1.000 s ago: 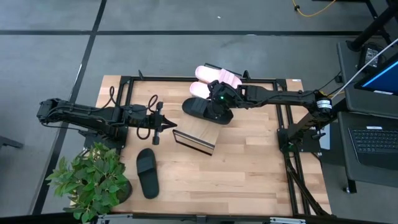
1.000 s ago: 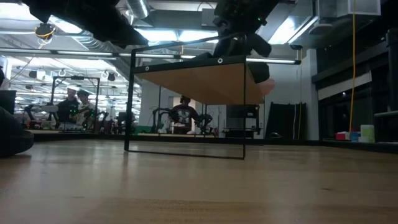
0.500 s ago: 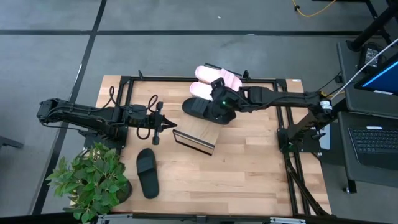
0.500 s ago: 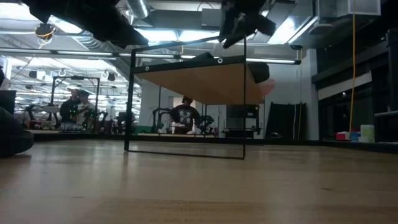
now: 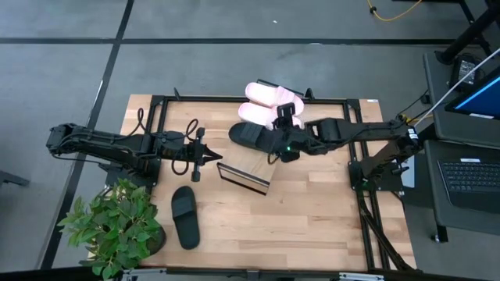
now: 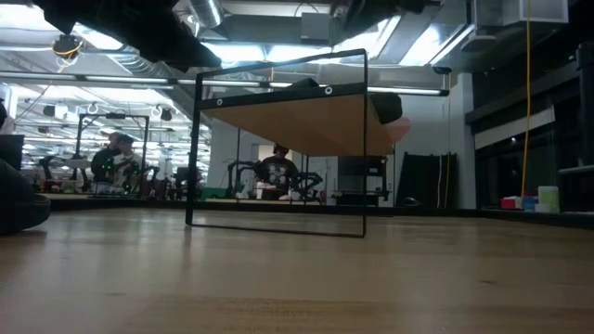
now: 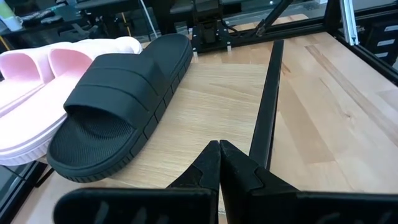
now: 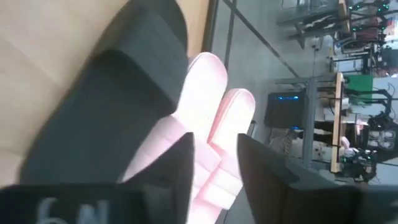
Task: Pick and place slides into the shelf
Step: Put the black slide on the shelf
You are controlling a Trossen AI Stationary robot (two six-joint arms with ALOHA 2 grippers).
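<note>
The right gripper point(image 5: 275, 153) had drawn back off the black slide point(image 5: 251, 136), which lay on the shelf point(image 5: 254, 168) beside the two pink slides point(image 5: 266, 100). Its fingers point(image 8: 180, 165) stood parted, empty. The left gripper point(image 5: 212, 159) waited clenched near the shelf; another black slide point(image 5: 185, 217) lay on the table point(image 5: 312, 211).

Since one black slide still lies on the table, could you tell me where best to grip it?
Probably the wide strap of the black slide, from straight above. It lies flat, sole down, beside the plant, so the raised strap offers two opposing edges. The left gripper is nearer.
</note>
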